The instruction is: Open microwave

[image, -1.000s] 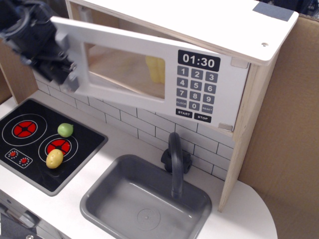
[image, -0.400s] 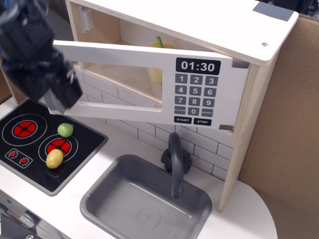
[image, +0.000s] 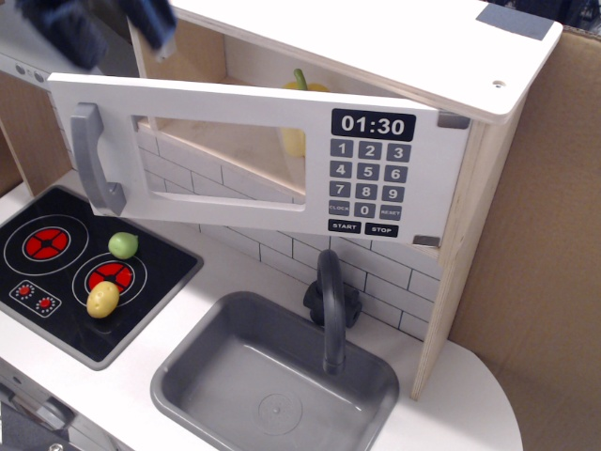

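The toy wooden microwave stands above the counter. Its pale grey door with clear window is swung partly open, hinged at the right. The grey bar handle on the door's left end is free, nothing touching it. The black display reads 01:30 above grey keypad buttons. A yellow item stands inside the microwave. My gripper is a dark blurred shape at the top left, above the door and apart from it; its jaws cannot be made out.
A black stovetop with red rings holds a green fruit and a yellow fruit. A grey sink with a dark faucet sits at the centre. A cardboard wall stands at the right.
My gripper has let go of the door handle and risen to the top left. The door has swung further open and the handle now shows.
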`<state>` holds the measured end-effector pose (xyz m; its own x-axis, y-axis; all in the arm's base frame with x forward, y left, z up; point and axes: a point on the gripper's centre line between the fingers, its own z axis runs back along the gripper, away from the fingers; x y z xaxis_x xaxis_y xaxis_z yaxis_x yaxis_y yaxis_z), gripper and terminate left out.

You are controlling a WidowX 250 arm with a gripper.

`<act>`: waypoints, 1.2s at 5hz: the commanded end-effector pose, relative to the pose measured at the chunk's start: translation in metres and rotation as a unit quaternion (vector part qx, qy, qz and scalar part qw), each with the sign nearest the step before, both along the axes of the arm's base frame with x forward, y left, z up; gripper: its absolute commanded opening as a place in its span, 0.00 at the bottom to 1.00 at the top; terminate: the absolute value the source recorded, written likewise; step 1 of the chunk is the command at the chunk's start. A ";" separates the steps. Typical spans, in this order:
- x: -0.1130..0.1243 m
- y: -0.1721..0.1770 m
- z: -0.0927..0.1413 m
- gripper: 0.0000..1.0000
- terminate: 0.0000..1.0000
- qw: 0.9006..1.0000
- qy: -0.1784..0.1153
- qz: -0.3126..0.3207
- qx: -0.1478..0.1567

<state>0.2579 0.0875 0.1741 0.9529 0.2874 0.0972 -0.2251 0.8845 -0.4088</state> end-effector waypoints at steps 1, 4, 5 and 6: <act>0.035 0.031 -0.013 1.00 0.00 0.993 -0.029 0.069 0.093; 0.028 0.033 -0.067 1.00 0.00 0.984 -0.008 0.043 0.171; 0.010 0.009 -0.075 1.00 0.00 0.983 0.031 0.024 0.182; -0.002 -0.023 -0.082 1.00 0.00 0.984 0.053 0.009 0.171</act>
<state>0.2518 0.0542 0.0687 0.9597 0.2785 0.0377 -0.2759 0.9592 -0.0627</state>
